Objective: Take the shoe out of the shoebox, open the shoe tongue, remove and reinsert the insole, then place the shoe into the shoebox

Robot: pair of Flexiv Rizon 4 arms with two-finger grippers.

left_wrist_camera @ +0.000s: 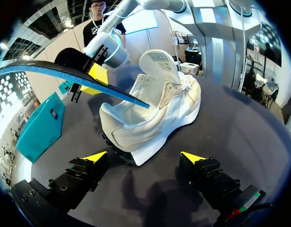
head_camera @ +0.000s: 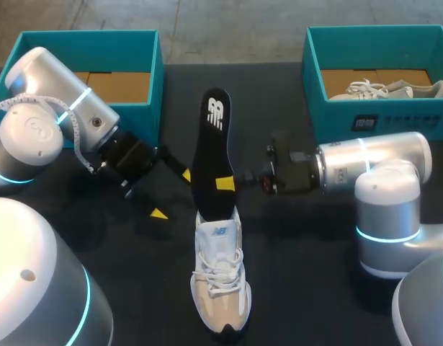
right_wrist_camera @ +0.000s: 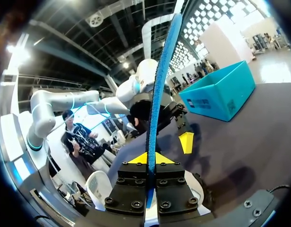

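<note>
Head view: black table (head_camera: 315,288), a teal box at each far corner. The left shoebox (head_camera: 153,72) is empty; the right shoebox (head_camera: 379,119) holds a spare shoe (head_camera: 387,90). Our shoe (head_camera: 220,281) stands out of the box at mid-table, toe toward us, between the arms. The black insole (head_camera: 210,155) slants up and away from the shoe's collar; whether its lower end is at or inside the opening, we can't tell.

The right gripper (head_camera: 227,184) is pinched tight on the insole, one yellow tip on each face. The left gripper (head_camera: 172,193) is spread wide with nothing in it, just beside the heel.

We judge this is the insole step. Next, the left steadies the shoe while the right feeds the insole in flat.
</note>
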